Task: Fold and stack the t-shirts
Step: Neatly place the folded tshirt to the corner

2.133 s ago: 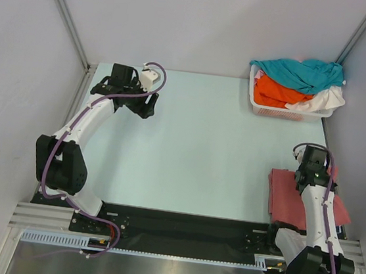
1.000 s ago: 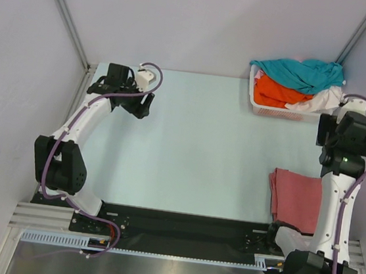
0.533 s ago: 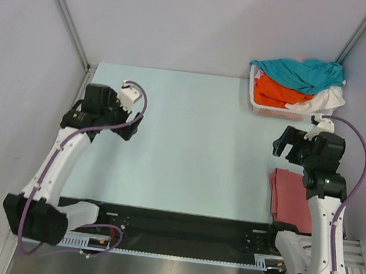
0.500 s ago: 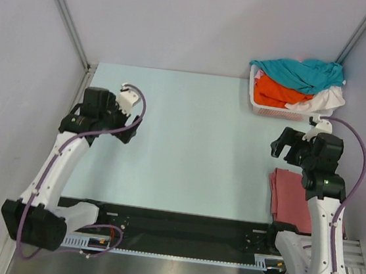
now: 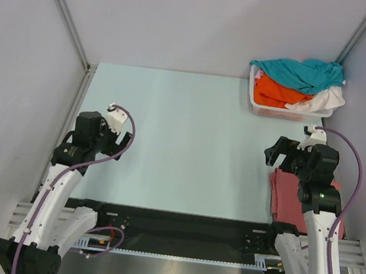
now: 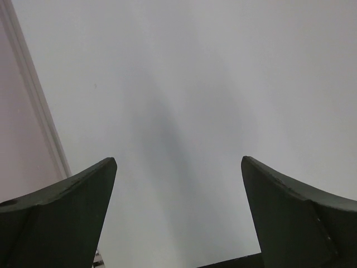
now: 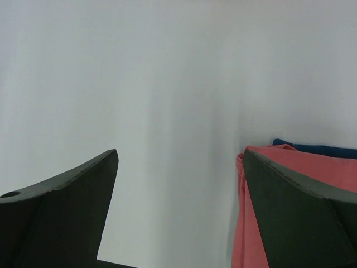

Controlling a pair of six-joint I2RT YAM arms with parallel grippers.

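Observation:
A folded salmon-red t-shirt [image 5: 287,194] lies at the table's near right, partly under my right arm. In the right wrist view the salmon-red t-shirt [image 7: 312,162] shows behind the right finger, on top of a navy blue t-shirt [image 7: 321,148]. My right gripper [image 5: 275,154] [image 7: 180,152] hovers open just left of the stack's far corner, with nothing between its fingers. My left gripper [image 5: 121,144] [image 6: 178,162] is open over bare table at the near left. Teal [image 5: 303,71], orange [image 5: 277,93] and white [image 5: 326,100] t-shirts are heaped in the basket.
The white lattice basket [image 5: 260,108] stands at the far right corner. Grey walls and metal posts [image 5: 64,14] close in the table at the left, back and right. A black strip [image 5: 179,226] runs along the near edge between the arm bases.
Both arms have drawn back toward the near edge. The left gripper came away from the far left corner. The right gripper moved from beside the basket down and left to the stack's corner.

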